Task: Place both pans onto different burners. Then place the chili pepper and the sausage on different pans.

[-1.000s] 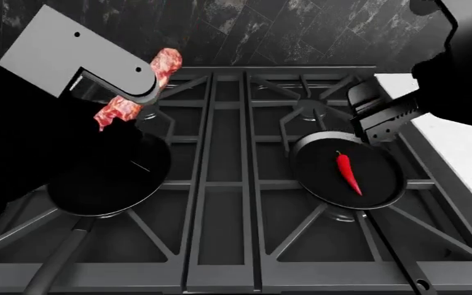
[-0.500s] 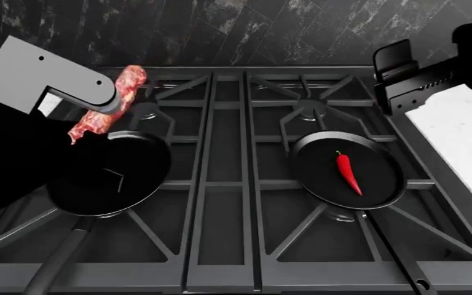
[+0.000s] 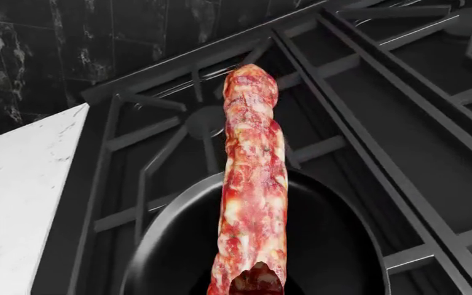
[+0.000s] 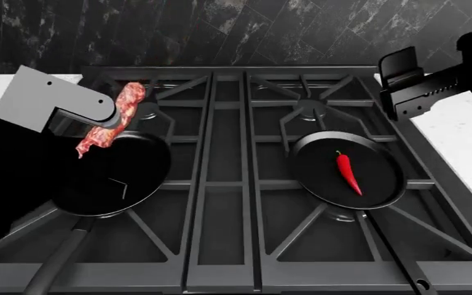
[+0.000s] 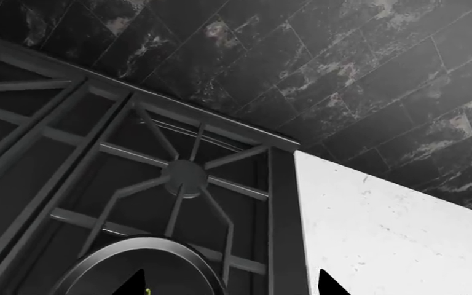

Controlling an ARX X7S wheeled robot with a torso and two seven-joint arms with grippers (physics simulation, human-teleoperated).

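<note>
While left tool (image 4: 109, 120) grips sausage (image 4: 111, 118) above left pan (image 4: 113, 175), right tool (image 4: 400, 86) hangs open, empty.

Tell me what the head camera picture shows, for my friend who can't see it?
The left gripper holds the sausage in the air above the empty left pan on the stove. The chili pepper lies in the right pan, with the right gripper raised behind it.

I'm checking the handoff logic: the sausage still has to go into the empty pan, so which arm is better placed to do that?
Left. Its gripper already holds the sausage above the empty pan. The right gripper is empty, up by the stove's far right corner, beyond the pan holding the chili pepper.
</note>
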